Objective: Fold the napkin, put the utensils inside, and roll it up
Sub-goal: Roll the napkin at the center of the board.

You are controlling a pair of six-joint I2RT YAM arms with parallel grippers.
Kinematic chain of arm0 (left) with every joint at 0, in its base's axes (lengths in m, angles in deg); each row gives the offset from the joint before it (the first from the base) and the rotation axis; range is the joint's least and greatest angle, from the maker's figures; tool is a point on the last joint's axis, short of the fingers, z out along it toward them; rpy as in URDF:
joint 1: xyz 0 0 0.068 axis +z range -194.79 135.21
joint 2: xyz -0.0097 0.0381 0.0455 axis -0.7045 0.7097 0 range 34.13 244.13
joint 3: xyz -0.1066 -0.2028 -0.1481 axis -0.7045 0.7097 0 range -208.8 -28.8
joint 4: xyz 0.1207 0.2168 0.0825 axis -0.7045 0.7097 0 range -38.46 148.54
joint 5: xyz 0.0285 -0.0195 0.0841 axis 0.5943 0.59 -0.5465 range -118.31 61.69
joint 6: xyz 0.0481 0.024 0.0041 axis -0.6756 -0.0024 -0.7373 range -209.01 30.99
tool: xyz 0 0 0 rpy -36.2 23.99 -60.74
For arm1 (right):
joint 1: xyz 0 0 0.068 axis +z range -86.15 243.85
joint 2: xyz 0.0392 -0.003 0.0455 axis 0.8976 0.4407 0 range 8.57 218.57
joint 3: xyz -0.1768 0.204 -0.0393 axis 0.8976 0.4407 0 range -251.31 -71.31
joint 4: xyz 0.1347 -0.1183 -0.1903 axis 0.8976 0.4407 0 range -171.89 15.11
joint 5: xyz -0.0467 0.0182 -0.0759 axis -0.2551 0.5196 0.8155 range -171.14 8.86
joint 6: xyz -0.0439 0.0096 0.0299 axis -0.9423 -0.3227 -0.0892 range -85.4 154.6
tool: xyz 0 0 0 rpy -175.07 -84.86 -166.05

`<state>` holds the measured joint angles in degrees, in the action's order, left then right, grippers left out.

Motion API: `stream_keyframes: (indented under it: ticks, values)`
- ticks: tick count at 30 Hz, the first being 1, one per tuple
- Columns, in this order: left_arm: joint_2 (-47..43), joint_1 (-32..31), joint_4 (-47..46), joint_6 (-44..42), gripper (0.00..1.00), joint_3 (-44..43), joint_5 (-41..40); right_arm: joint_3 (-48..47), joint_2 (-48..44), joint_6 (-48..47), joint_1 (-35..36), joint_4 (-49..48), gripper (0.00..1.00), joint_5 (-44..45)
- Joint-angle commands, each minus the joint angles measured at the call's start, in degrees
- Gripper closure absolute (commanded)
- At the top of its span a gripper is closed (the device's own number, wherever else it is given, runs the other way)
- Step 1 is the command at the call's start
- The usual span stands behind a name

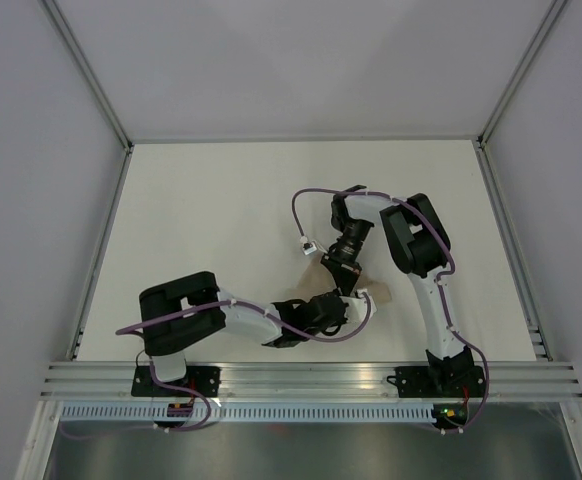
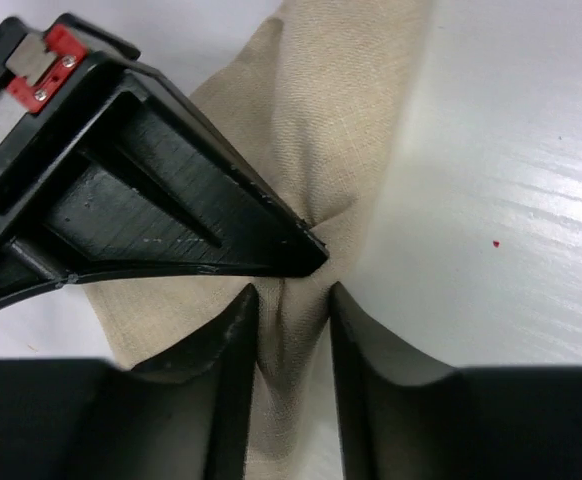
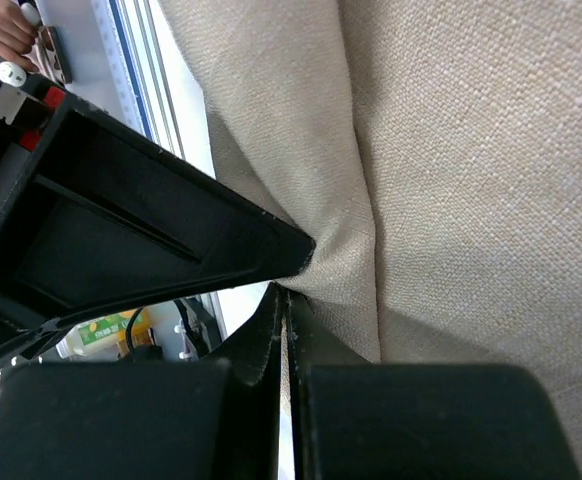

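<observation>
The tan napkin (image 1: 377, 292) shows in the top view only as small patches under and around the two grippers, near the table's front middle. My left gripper (image 1: 333, 303) is closing on a bunched ridge of the napkin (image 2: 311, 120), which stands between its fingers (image 2: 233, 340). My right gripper (image 1: 347, 282) is shut on a thin edge of the napkin (image 3: 471, 150), its jaws almost touching. The two grippers meet tip to tip: the right one's finger (image 2: 171, 200) reaches into the left wrist view. The utensils are not in view.
The white table (image 1: 221, 220) lies between side rails, with grey walls behind. An aluminium rail (image 1: 311, 375) runs along the near edge by the arm bases. Purple cables (image 1: 301, 205) loop off the right arm.
</observation>
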<state>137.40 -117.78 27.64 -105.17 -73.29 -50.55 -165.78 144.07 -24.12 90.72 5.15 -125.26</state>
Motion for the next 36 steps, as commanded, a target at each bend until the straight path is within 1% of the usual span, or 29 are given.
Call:
stream_keyframes:
  ticks: [1, 2, 3, 5, 7, 9, 10, 11, 13, 15, 16, 17, 18, 19, 21, 22, 23, 24, 25, 27, 29, 30, 31, 32, 34, 36]
  values:
    - [1.9, -0.4, 1.0, -3.1, 0.67, -1.6, 0.1, 1.8, 1.3, -2.9, -0.1, -10.1, 1.00, 5.8]
    - [2.0, -0.4, 1.6, -2.8, 0.71, -1.5, 1.4, 1.9, 1.1, -2.8, -0.1, -10.1, 1.00, 5.8]
    - [1.6, -0.4, 2.1, -2.6, 0.81, -1.5, 2.2, 2.0, 1.0, -2.6, -0.2, -10.4, 0.99, 5.8]
    - [1.2, -0.3, 3.6, -1.5, 0.93, -1.6, 5.5, 2.4, 0.5, -2.0, -0.2, -11.3, 1.00, 5.7]
    - [-0.2, 0.1, 5.1, -0.4, 0.97, -1.4, 8.8, 3.2, -0.8, -1.0, -0.2, -13.1, 0.98, 5.7]
    - [-1.0, 1.3, 6.8, 1.9, 0.98, -1.3, 13.7, 4.5, -3.5, 0.2, -0.5, -14.4, 0.92, 5.3]
    - [-1.9, 1.7, 6.9, 2.7, 0.98, -1.1, 15.5, 5.1, -4.8, 0.9, -0.7, -16.4, 0.80, 4.5]
    - [-2.3, 2.3, 7.2, 4.3, 0.98, -0.9, 19.5, 5.7, -6.2, 2.0, -1.2, -17.5, 0.74, 4.0]
    - [-2.8, 4.3, 7.8, 5.9, 0.98, -0.6, 22.0, 7.2, -10.9, 3.0, -1.7, -19.9, 0.63, 2.6]
    - [-2.6, 6.8, 8.9, 9.2, 0.98, -1.0, 30.6, 8.4, -15.6, 4.9, -3.0, -22.4, 0.58, 1.9]
    - [-2.6, 7.8, 9.4, 10.0, 0.98, -1.3, 30.7, 9.0, -17.4, 6.0, -3.3, -23.7, 0.57, 1.8]
    - [-2.6, 8.7, 9.4, 10.7, 0.98, -1.2, 34.5, 10.0, -20.7, 8.1, -3.8, -25.1, 0.56, 1.8]
    - [-2.8, 10.3, 9.2, 11.5, 0.98, -1.0, 36.5, 10.6, -22.4, 9.3, -4.2, -28.0, 0.56, 1.8]
    - [-2.7, 11.2, 9.1, 13.1, 0.98, -1.0, 40.2, 11.3, -24.0, 10.2, -5.3, -29.5, 0.55, 1.7]
    - [-3.1, 13.6, 9.0, 14.5, 0.98, -1.0, 44.3, 14.1, -28.3, 13.6, -6.8, -34.7, 0.54, 1.7]
    - [-3.1, 14.4, 9.0, 15.5, 0.98, -1.1, 47.9, 15.0, -29.8, 14.0, -8.5, -35.9, 0.53, 1.8]
    - [-3.0, 15.2, 9.5, 17.2, 0.98, -1.5, 49.8, 17.1, -32.4, 14.7, -9.2, -37.2, 0.53, 2.3]
    - [-2.4, 16.6, 9.9, 18.0, 0.98, -1.8, 51.7, 18.4, -33.7, 16.1, -10.0, -40.6, 0.53, 2.5]
    - [-2.0, 17.3, 11.3, 19.2, 0.98, -2.8, 55.3, 20.9, -36.5, 16.1, -11.3, -41.9, 0.53, 2.9]
    - [0.2, 18.9, 13.0, 20.7, 0.98, -4.0, 57.8, 23.9, -39.7, 16.9, -12.3, -46.4, 0.53, 4.6]
    - [1.9, 20.3, 15.3, 23.1, 0.98, -6.3, 61.6, 29.2, -45.5, 17.0, -12.9, -49.5, 0.53, 6.4]
    - [3.5, 20.8, 15.8, 25.2, 0.98, -6.7, 63.2, 31.2, -47.8, 16.7, -12.9, -52.6, 0.51, 6.9]
    - [4.1, 21.1, 16.2, 26.2, 0.98, -7.8, 65.2, 34.9, -52.1, 16.3, -12.9, -53.9, 0.50, 7.3]
    - [4.5, 21.9, 16.0, 27.0, 0.98, -8.0, 66.7, 36.6, -54.2, 15.6, -12.7, -54.8, 0.49, 7.4]
    - [5.8, 22.5, 16.1, 29.9, 0.98, -8.5, 69.2, 40.4, -59.1, 12.9, -12.3, -55.1, 0.47, 7.9]
    - [6.8, 23.7, 15.6, 32.4, 0.98, -8.9, 71.3, 42.0, -61.1, 10.1, -11.2, -52.9, 0.46, 9.3]
